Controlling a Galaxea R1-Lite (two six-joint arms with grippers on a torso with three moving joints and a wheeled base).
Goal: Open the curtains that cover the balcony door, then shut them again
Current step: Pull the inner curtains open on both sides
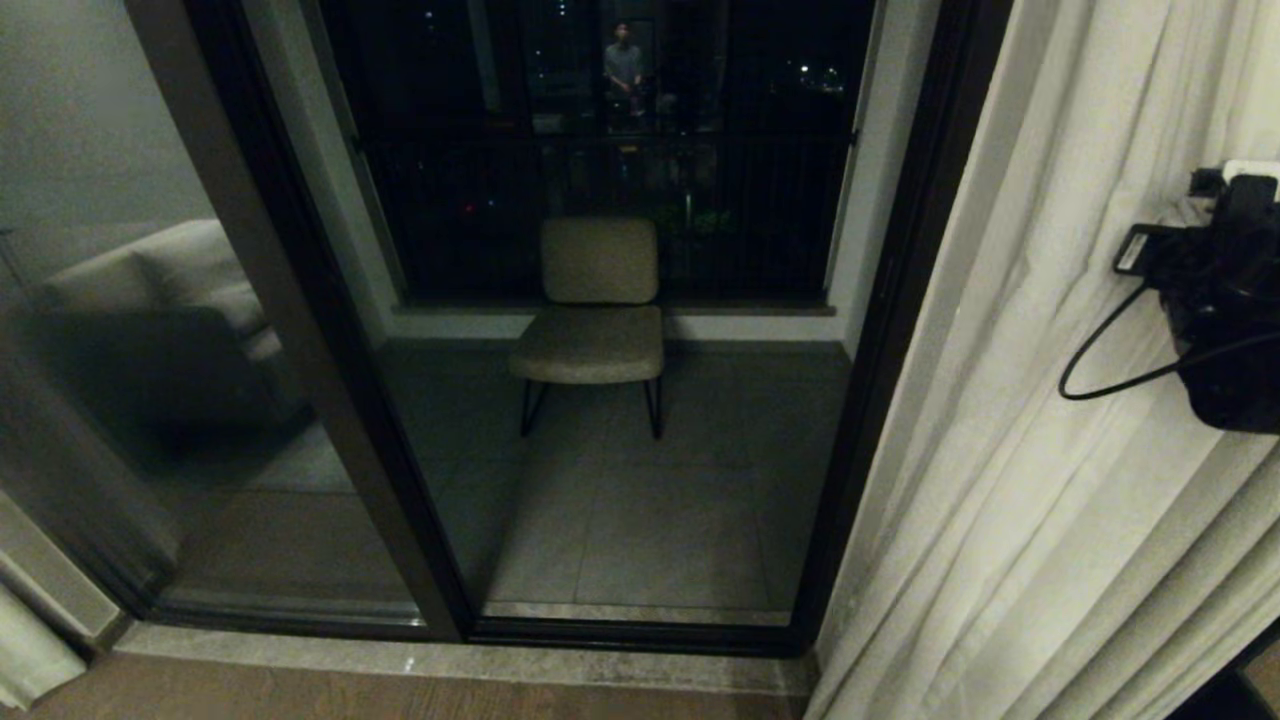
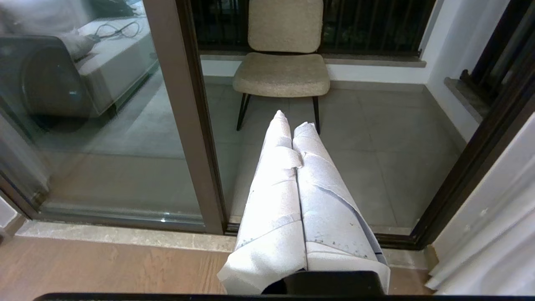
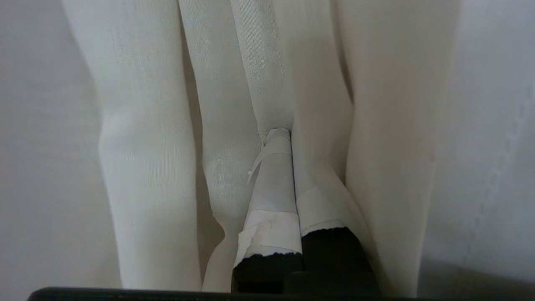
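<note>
The balcony door (image 1: 330,350) stands uncovered, with a dark frame and reflective glass. The right panel of the curtains (image 1: 1000,450) hangs bunched in cream pleats at the right; a scrap of the left panel (image 1: 30,650) shows at the bottom left. My right arm's black wrist (image 1: 1225,300) is against the right panel. My right gripper (image 3: 288,138) is shut, its taped fingers (image 3: 271,188) pushed into the folds of the curtain (image 3: 146,146), one tip hidden under a pleat. Low down, my left gripper (image 2: 292,121) is shut and empty, pointing at the door (image 2: 188,125).
A beige chair (image 1: 595,310) stands on the tiled balcony behind the glass. The left pane mirrors a sofa (image 1: 150,300), and a person's reflection (image 1: 623,60) shows high up. A pale stone threshold (image 1: 450,660) borders the wooden floor (image 1: 300,695).
</note>
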